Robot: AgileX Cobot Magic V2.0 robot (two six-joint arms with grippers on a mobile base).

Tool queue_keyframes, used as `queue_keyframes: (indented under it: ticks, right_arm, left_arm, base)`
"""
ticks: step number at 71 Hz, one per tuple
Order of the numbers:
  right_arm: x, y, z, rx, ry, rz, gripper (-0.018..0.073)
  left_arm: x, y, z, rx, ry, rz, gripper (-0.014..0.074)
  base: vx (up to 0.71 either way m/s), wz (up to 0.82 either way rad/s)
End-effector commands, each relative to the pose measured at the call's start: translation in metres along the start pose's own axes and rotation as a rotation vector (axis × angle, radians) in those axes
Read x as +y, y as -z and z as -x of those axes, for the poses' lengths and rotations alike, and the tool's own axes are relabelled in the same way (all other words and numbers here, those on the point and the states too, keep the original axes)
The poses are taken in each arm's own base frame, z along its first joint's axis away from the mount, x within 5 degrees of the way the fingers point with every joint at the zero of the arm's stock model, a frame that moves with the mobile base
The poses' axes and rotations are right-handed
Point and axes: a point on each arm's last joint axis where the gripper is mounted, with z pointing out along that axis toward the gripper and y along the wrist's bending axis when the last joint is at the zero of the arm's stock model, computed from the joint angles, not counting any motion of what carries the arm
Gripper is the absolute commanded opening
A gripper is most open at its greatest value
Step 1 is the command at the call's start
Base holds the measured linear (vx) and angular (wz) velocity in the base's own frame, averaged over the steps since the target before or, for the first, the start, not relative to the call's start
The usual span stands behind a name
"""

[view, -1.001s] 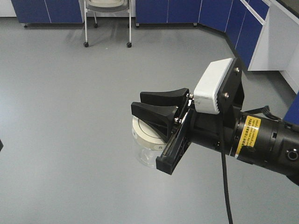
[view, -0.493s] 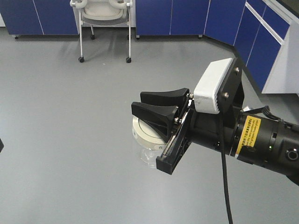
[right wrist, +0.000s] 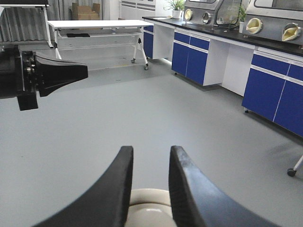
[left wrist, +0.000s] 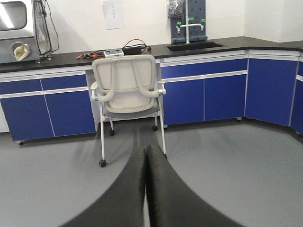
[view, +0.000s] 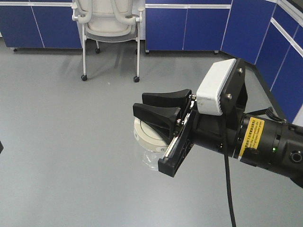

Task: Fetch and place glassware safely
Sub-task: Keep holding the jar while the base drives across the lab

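The glass jar (view: 152,160) with its cream-white lid (view: 144,135) hangs in the air under my right gripper (view: 140,104), above the grey floor. In the right wrist view the right gripper (right wrist: 151,151) has its jaws closed on the lid (right wrist: 147,209), and the glass body is hidden below. My left gripper (left wrist: 146,152) is shut and empty, its jaws pressed together. It also shows at the upper left of the right wrist view (right wrist: 71,73), well apart from the jar.
A white wheeled office chair (view: 110,19) stands ahead, in front of blue base cabinets (view: 189,28) under a dark counter (left wrist: 203,46). A white folding table (right wrist: 99,23) and more blue cabinets (right wrist: 274,94) show in the right wrist view. Grey floor lies all round.
The chair and cabinets have slid down the front view and grown larger. My right arm and the jar keep the same place in the frame.
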Motion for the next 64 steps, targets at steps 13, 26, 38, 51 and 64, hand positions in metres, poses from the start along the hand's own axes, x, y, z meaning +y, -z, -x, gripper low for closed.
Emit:
queue_keyframes:
  ticks: [13,26,38,51,64]
  right_arm:
    - [0.0027,0.0050,0.0220,-0.108,-0.001,0.023,0.0000]
    - [0.0027,0.0049,0.0219,-0.107,-0.001,0.022,0.0000]
    - [0.0027,0.0049,0.0219,-0.107,-0.001,0.022,0.0000]
    - [0.0027,0.0049,0.0219,-0.107,-0.001,0.022,0.0000]
    - [0.0027,0.0049,0.0219,-0.107,-0.001,0.022,0.0000]
  left_arm:
    - [0.0000,-0.0006,0.0159,-0.099,0.013,-0.003,-0.0007]
    - [0.0000,-0.0006,0.0160,-0.101,0.013,-0.003,-0.0007]
    - [0.0000,-0.0006,0.0160,-0.101,0.013,-0.003,-0.0007]
    - [0.0000,-0.0006,0.0160,-0.101,0.013,-0.003,-0.0007]
    - [0.0000,-0.0006,0.0160,-0.101,0.013,-0.003,-0.0007]
  base:
    - [0.57,0.04]
    - [0.57,0.01]
    - [0.57,-0.02]
    - [0.55,-0.02]
    - [0.53,-0.01]
